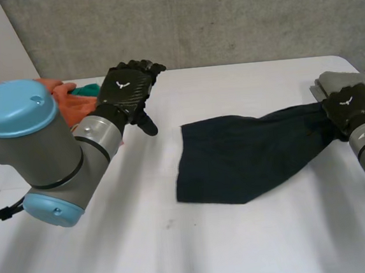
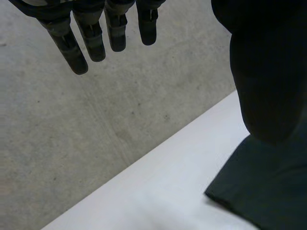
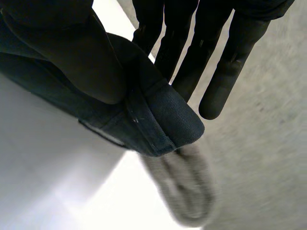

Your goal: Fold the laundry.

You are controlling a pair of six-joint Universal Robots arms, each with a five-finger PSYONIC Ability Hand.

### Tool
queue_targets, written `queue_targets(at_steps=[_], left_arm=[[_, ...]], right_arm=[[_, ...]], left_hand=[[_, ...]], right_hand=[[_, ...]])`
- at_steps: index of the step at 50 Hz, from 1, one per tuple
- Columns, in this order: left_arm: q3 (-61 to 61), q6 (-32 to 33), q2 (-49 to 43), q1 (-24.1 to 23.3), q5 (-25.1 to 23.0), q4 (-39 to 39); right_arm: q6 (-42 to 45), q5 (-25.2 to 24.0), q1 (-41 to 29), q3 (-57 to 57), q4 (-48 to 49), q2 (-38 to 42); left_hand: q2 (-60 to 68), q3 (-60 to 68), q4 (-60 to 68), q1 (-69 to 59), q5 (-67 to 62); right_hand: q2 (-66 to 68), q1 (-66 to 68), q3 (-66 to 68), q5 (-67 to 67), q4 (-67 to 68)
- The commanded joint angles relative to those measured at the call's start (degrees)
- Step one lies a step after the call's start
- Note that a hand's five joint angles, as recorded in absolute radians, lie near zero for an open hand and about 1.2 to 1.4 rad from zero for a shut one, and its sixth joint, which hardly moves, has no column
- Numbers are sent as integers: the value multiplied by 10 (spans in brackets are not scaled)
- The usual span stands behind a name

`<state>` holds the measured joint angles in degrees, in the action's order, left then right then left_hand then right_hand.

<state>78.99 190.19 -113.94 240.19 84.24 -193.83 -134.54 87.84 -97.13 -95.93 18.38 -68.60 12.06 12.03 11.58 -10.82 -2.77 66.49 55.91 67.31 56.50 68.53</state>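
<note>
Currently, at the far left of the white table (image 1: 180,252), an orange cloth (image 1: 71,106) and a teal cloth (image 1: 90,89) lie bunched together; neither looks folded, so both are judged as work left. The left hand (image 1: 127,89) hangs just to the right of that heap, clear of the table; its fingers (image 2: 96,40) are straight and a little apart, the thumb stands off to the side, and it holds nothing.

Mid-table to right: the dark cloth (image 1: 242,160) lies in what looks like a single layer; its broad end is flat on the table, with a corner near the left hand's thumb in the left wrist view; the rest narrows into a drawn-out tail running to the right hand (image 1: 349,106). That hand pinches the tail's hemmed end; in its wrist view the thumb (image 3: 72,62) presses the hem against straight fingers.

Far right: a grey cloth (image 1: 344,79) sits just behind the right hand; it appears to be a neat folded stack, judged done.

Status, as a judgement: one item finished; the dark cloth is gripped and pulled out but no fold is laid in it yet; the two bright cloths are untouched.
</note>
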Motion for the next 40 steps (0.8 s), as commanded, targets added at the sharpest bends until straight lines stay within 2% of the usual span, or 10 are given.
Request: queue_targets(at_steps=[1, 6, 11, 12, 13, 14, 20, 26, 29, 40], left_arm=[[5, -1, 6, 4, 3, -1], [6, -3, 7, 3, 9, -1], [-1, -24, 8, 0, 26, -2], [-3, -26, 8, -1, 29, -3], [-6, -29, 8, 0, 31, -3], [-9, -31, 8, 0, 34, -4], [-56, -38, 6, -8, 51, -15], [-118, -37, -25, -23, 51, -24], [-167, -36, -69, -55, 46, -21], [-303, -32, -221, -123, -7, 84]], right_arm=[[96, -70, -133, 43, 47, 14], [106, -185, -244, 30, 102, 73], [162, -250, -265, 17, 101, 109], [170, -250, -264, 20, 102, 110], [176, -247, -262, 18, 102, 102], [172, -248, -265, 17, 102, 101], [8, -240, -228, 7, 105, 34], [-365, -138, -171, 17, 86, -48], [-394, -102, -135, 35, 25, -48], [-363, -96, -109, 176, -171, 60]], left_hand=[[-2, -1, 3, -11, 9], [-3, -3, 1, -9, 10], [-5, -5, 0, -7, 12], [-5, -5, 0, -7, 12], [-5, -5, 0, -7, 12], [-5, -5, 0, -7, 12], [-3, -3, 1, -9, 10], [-3, -3, 1, -9, 10], [0, 0, 5, -12, 7], [13, 14, 18, -26, -6]], right_hand=[[135, 241, 127, 135, 115], [135, 241, 127, 135, 115], [111, 216, 103, 111, 90], [-53, 53, -61, -53, -73], [-446, -340, -454, -446, -466], [-565, -459, -573, -565, -585], [-565, -459, -573, -565, -585], [-565, -459, -573, -565, -585], [-565, -459, -573, -565, -585], [-565, -459, -573, -565, -585]])
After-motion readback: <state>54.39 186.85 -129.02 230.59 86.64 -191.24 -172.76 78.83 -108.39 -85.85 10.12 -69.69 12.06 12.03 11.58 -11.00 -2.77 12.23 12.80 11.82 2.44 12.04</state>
